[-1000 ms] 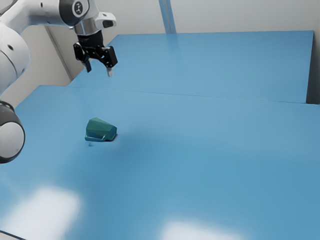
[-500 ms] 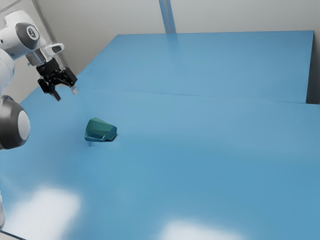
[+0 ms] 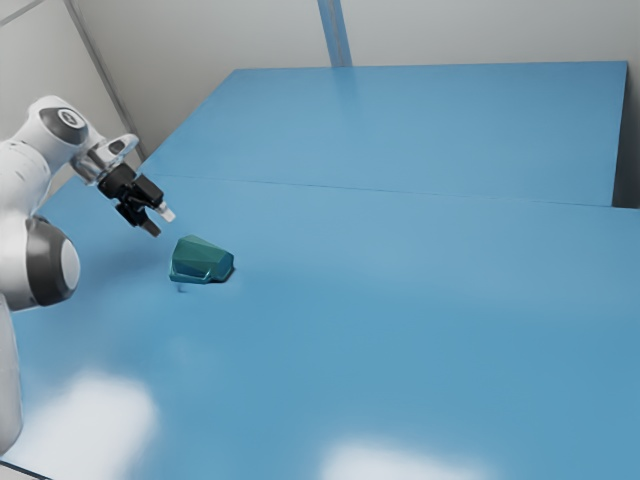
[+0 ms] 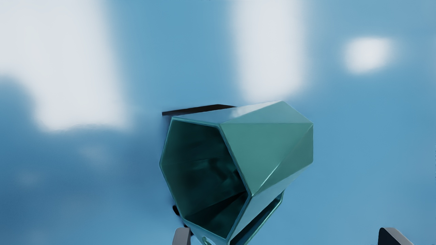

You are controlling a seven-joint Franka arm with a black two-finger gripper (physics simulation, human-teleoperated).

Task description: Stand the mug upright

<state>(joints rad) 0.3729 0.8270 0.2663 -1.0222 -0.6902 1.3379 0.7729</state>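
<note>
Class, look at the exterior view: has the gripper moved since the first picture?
Yes. Against the green mug, which lies unmoved, the gripper has come down closer and shifted toward the exterior view's left.

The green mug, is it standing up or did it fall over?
It's tipped over: the mug lies on its side on the blue table, its open mouth facing sideways.

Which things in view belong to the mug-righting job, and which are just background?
Job:
- green mug, lying on its side
- gripper, open, near the mug

Background:
- blue table, merely supporting the mug
- blue strip on the pale wall
</note>
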